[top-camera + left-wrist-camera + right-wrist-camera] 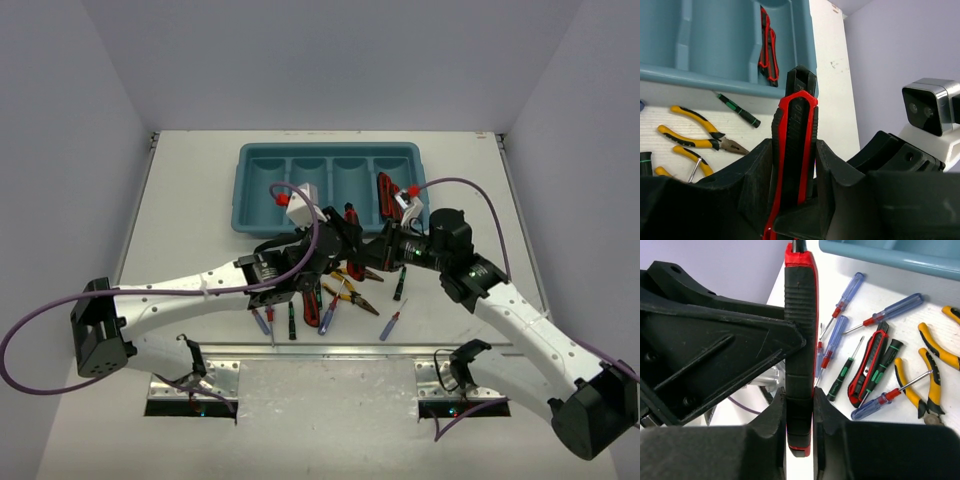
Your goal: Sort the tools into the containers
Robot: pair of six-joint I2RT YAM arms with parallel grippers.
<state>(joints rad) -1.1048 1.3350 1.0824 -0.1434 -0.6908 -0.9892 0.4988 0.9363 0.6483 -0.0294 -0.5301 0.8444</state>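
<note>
Your left claw [794, 152] is opening around a red-and-black utility knife [797, 107]. In the left wrist view the knife stands upright at centre frame, with a black pad at each of its sides.

Your right claw [800, 402] is clamped on that same knife. In the right wrist view the ribbed black grip is squeezed between the two fingers at lower centre, and the body of the left claw fills the left half of the frame.

In the overhead view the two claws meet at mid-frame, just below the teal tray [246, 195], with the knife held between them.

The tray sits at upper centre of the overhead view on the white desk [190, 200], its four long compartments side by side. Two more knives lie lengthwise in the rightmost compartment.

Loose tools lie on the desk:
- **Right wrist view, upper right:** blue-handled screwdrivers [892, 309], pointing down and left.
- **Right wrist view, centre right:** a fourth knife [869, 365], with a green-and-black screwdriver [842, 375] just beside it.
- **Right wrist view, right edge:** yellow pliers [932, 370].
- **Left wrist view, lower left:** more yellow-handled pliers and another green-and-black screwdriver, just below the tray's near wall.
</note>
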